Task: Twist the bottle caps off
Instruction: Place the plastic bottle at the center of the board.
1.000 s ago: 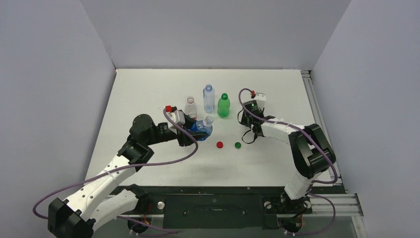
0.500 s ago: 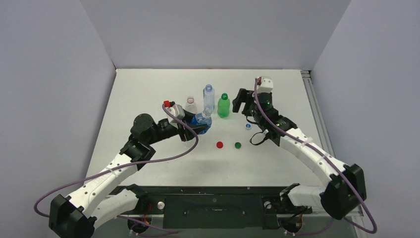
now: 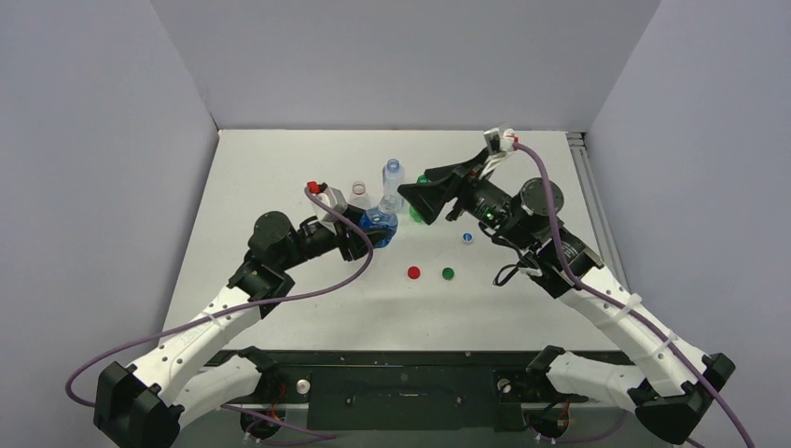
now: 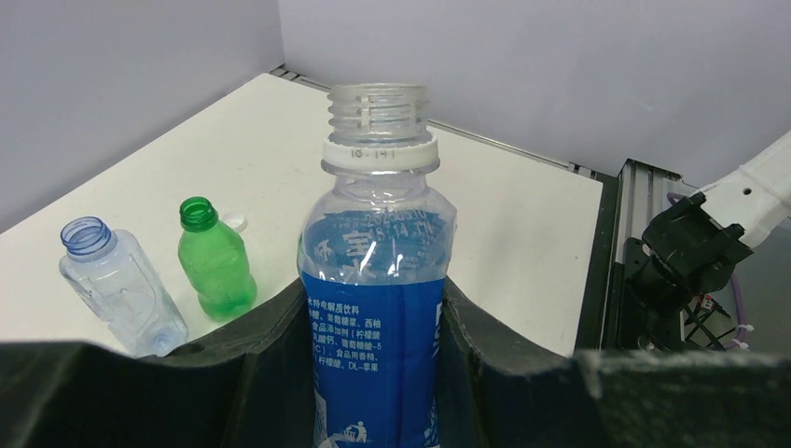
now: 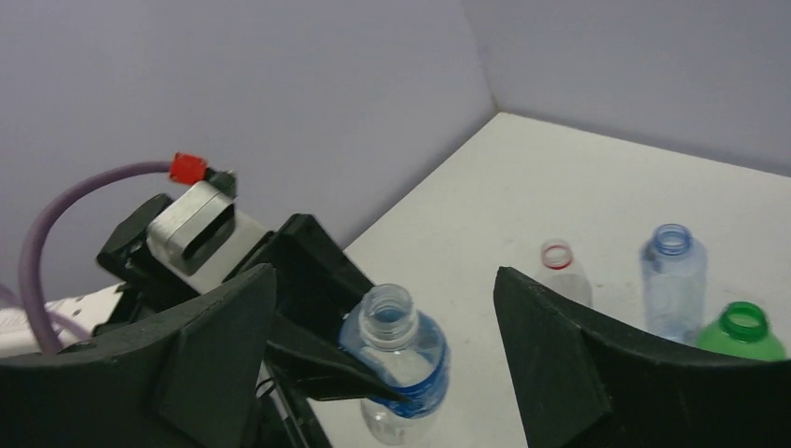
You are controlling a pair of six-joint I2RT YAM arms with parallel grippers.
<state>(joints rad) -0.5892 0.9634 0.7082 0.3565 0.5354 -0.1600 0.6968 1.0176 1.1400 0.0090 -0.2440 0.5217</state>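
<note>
Left claw point(image 4: 373, 322) round one of four bottles point(image 4: 216, 271)

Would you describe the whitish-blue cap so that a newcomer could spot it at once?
On the table, find the red cap and green cap lying side by side. The whitish-blue cap lies alone, farther back and to their right; it is pale where they are vivid.
</note>
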